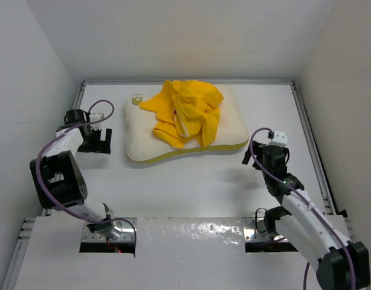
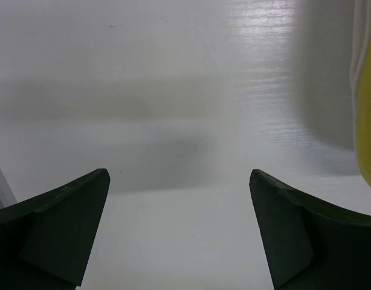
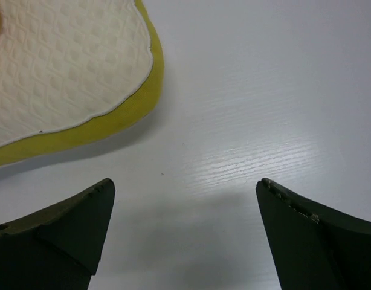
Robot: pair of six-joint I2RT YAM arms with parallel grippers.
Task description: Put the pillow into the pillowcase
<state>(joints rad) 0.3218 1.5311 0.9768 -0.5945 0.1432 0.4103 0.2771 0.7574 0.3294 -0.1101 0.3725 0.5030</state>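
The pillowcase point(image 1: 187, 110) lies crumpled atop the pillow point(image 1: 143, 138) at the counter's point(image 1: 191, 187) far middle, with the left hand point(image 2: 179, 175) and right hand point(image 3: 185, 181) spread empty either side, so a pinch could snag bunched folds and miss the opening.

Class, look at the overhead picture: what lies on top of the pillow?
The crumpled yellow pillowcase lies on the pillow, covering its middle. The quilting beneath it is hidden.

Seen from above, a white table point(image 1: 191, 187) holds a cream quilted pillow point(image 1: 234, 128) with a yellow edge band, lying toward the far side. A crumpled yellow pillowcase point(image 1: 185, 113) is heaped on top of it. The left gripper point(image 1: 104, 141) sits just left of the pillow, jaws apart; the right gripper point(image 1: 253, 151) sits near its right corner.
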